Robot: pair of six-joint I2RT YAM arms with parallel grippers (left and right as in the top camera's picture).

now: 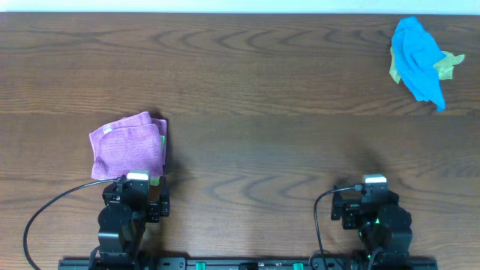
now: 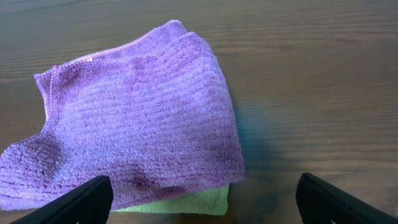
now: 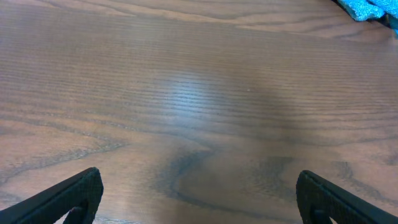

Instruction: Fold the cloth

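Observation:
A folded purple cloth (image 1: 127,145) lies on the table at the front left, on top of a green cloth whose edge shows under it (image 2: 186,202). The purple cloth covers the left and middle of the left wrist view (image 2: 130,124). My left gripper (image 1: 137,187) sits just in front of it, open and empty (image 2: 202,205). My right gripper (image 1: 373,191) is open and empty over bare wood at the front right (image 3: 199,199). A crumpled blue cloth (image 1: 418,60) with a yellow-green cloth (image 1: 448,64) under it lies at the far right; its blue corner shows in the right wrist view (image 3: 367,9).
The dark wooden table (image 1: 262,112) runs the full width of the view. A black cable (image 1: 45,214) loops from the left arm base at the front edge.

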